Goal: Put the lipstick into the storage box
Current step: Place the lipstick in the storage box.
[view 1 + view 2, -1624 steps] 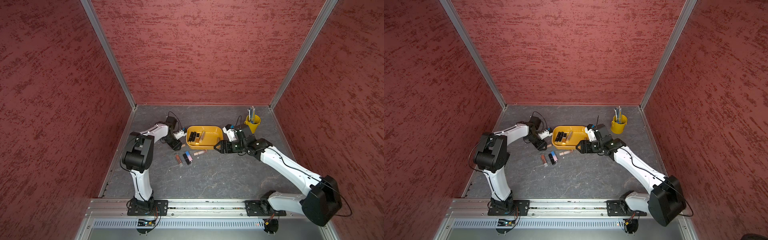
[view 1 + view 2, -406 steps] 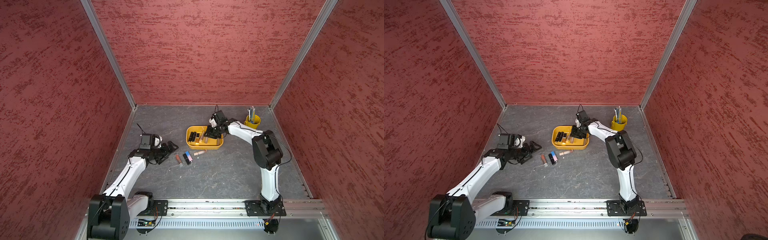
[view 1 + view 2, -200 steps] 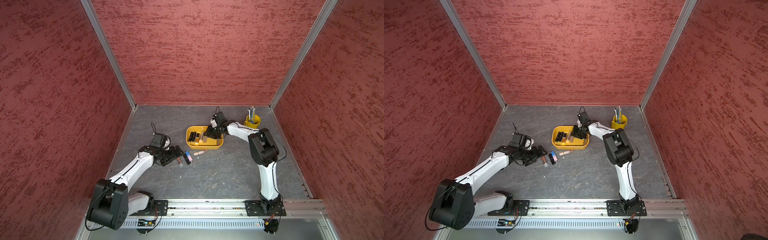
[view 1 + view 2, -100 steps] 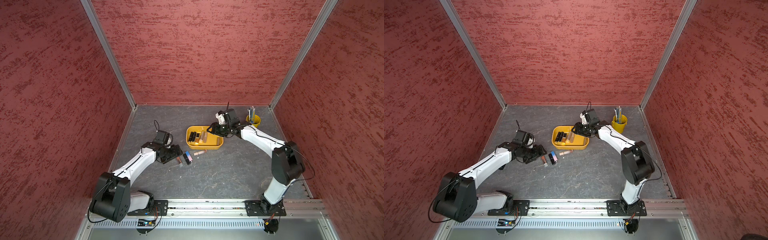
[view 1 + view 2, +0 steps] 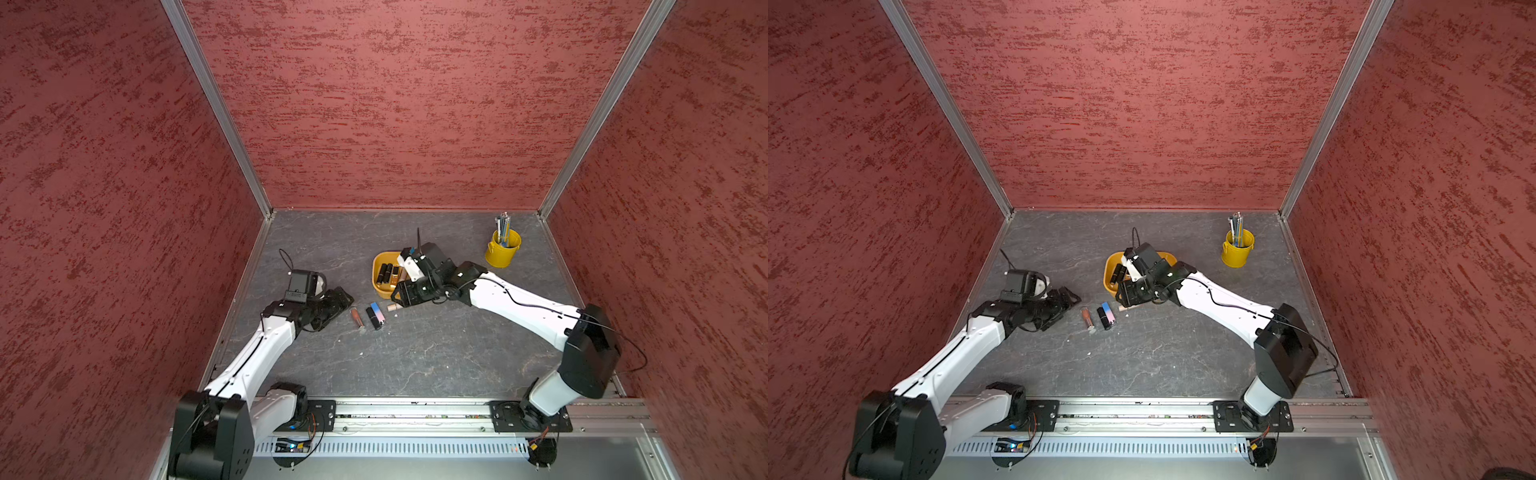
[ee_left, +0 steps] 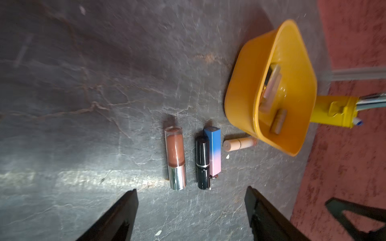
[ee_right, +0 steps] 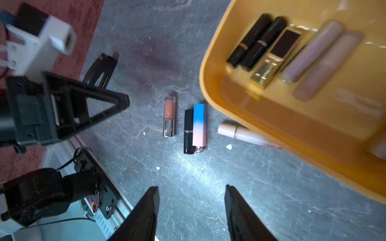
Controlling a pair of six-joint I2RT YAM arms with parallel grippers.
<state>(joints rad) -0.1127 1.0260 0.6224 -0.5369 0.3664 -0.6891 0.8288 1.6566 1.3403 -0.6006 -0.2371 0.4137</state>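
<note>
In both top views the left pincer (image 5: 345, 300) is just beside four lipsticks (image 5: 372, 316) lying loose on the desk (image 5: 415, 353), and the right pincer (image 5: 399, 296) hangs at the near edge of the storage box (image 5: 376, 272). The left wrist view shows its jaws spread wide and empty, facing a clear brown lipstick (image 6: 175, 154), a black lipstick (image 6: 202, 162) touching a blue-pink lipstick (image 6: 214, 150), and a beige lipstick (image 6: 238, 144) against the box's rim. The right wrist view shows that pincer open too, holding nothing, with six more lipsticks (image 7: 271, 48) lying inside the box.
</note>
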